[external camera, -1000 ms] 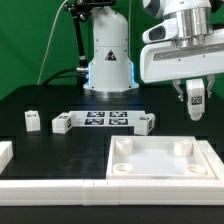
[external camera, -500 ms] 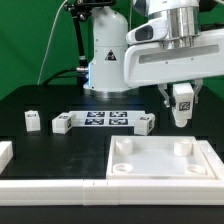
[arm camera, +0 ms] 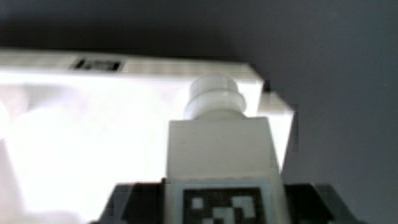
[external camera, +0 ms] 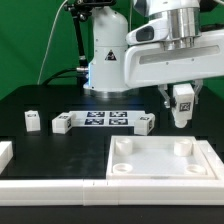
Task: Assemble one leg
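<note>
Open air is lying between the held leg, pinched in the gripper, and the panel; nothing is standing in that gap. The panel's corner sockets are rising as low bumps. Farther back, the marker board and loose legs are blocking a strip. Bare table is lying open toward the exterior view's left.

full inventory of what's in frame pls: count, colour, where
held leg: 1, white with black tag, in the air by the panel's far edge, exterior view's right
loose legs: 3, white, on the table; one alone at exterior view's left, two at the marker board's ends
marker board: 1, white with tags, mid table
panel: 1, white, front, exterior view's right
table: 1, black
backdrop: 1, green, behind
arm: 1, white
jaws: shut on the held leg
</note>
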`<state>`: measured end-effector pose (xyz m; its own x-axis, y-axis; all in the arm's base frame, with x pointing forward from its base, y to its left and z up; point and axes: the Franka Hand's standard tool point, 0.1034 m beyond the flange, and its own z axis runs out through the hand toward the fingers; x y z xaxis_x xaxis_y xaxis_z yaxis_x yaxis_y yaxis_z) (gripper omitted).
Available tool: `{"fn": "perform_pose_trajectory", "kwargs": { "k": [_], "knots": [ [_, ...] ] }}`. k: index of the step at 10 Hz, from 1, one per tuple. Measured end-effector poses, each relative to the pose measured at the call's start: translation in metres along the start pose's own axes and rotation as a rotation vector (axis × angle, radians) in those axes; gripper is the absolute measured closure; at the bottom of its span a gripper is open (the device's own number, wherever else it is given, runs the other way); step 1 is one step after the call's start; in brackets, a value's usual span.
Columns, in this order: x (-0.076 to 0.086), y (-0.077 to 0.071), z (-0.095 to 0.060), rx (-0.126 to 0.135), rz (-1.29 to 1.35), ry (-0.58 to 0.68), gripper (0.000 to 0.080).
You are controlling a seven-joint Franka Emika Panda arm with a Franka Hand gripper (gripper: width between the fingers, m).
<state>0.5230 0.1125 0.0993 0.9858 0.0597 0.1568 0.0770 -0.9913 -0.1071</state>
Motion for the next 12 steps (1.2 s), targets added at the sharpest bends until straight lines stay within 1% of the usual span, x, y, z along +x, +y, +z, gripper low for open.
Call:
{"fn": "perform_pose_trajectory", "kwargs": {
  "k": [1,2,3,5,6,7,8,9,10,11,12],
  "knots": [
    [0.021,0.006,-0.002,0.001,-0.013,0.014,0.0512],
    [0.035,0.010,0.001,0.003,-0.021,0.020,0.0512],
    [0.046,0.011,0.005,0.007,-0.019,0.030,0.0512],
    [0.074,0.018,0.023,0.017,-0.082,0.050,0.0512],
    [0.091,0.027,0.023,0.025,-0.138,0.045,0.0512],
    [0.092,0.027,0.020,0.031,-0.130,0.027,0.0512],
    [0.092,0.026,0.020,0.030,-0.131,0.028,0.0512],
    [0.095,0.028,0.020,0.021,-0.134,0.063,0.0512],
    [0.094,0.028,0.021,0.021,-0.134,0.061,0.0512],
    [0.097,0.030,0.020,0.013,-0.135,0.093,0.0512],
    [0.096,0.031,0.021,0.006,-0.128,0.119,0.0512]
  ]
}}
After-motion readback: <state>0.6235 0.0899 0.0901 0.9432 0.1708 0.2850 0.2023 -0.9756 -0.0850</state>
